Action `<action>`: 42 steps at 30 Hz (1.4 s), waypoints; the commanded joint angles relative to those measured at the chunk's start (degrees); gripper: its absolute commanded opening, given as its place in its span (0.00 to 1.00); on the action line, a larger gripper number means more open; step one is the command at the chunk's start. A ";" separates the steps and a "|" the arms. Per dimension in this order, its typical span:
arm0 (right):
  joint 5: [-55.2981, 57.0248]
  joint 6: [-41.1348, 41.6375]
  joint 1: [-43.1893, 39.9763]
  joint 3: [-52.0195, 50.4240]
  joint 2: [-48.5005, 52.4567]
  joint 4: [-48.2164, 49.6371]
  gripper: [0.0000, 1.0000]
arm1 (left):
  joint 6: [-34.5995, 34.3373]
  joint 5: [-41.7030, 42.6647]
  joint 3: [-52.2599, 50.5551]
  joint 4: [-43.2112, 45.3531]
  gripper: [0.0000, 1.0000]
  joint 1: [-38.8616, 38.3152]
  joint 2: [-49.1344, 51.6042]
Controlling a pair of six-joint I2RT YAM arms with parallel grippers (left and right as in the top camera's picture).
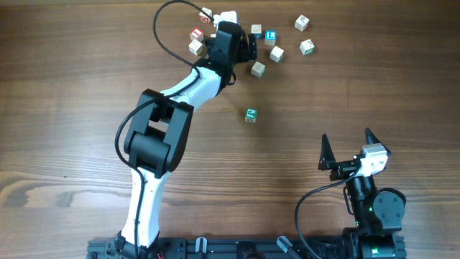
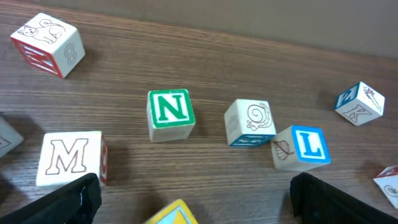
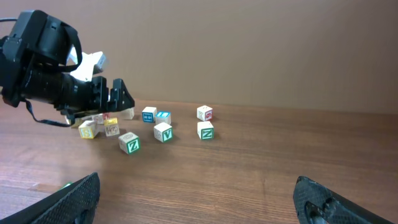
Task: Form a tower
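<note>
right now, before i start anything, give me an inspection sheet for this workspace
surface: wooden table, no spills seen
job's things: letter cubes clustered toward the far side, all loose, none stacked; one green cube sits apart
clutter: nothing seen
grippers: left gripper at the cluster, fingers open, empty; right gripper away from the cubes, fingers open, empty
cables: black cable loops off the left arm; another cable curves beside the right arm
surroundings: plain tan wall behind the table

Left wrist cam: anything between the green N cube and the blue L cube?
One cube with a snail drawing, nearer the blue L cube than the green N cube. Shows in the left wrist view.
</note>
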 commanded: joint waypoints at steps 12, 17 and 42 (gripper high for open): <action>0.50 -0.59 -0.24 -0.07 -0.24 0.17 1.00 | -8.59 0.26 1.31 -2.95 1.00 -1.16 5.81; 0.50 -0.59 -0.24 -0.07 -0.24 0.17 1.00 | -8.59 -2.75 1.31 -1.81 0.99 -0.98 6.97; 0.50 -0.59 -0.24 -0.07 -0.24 0.17 1.00 | -10.34 -10.43 1.31 -6.43 0.96 -1.05 10.16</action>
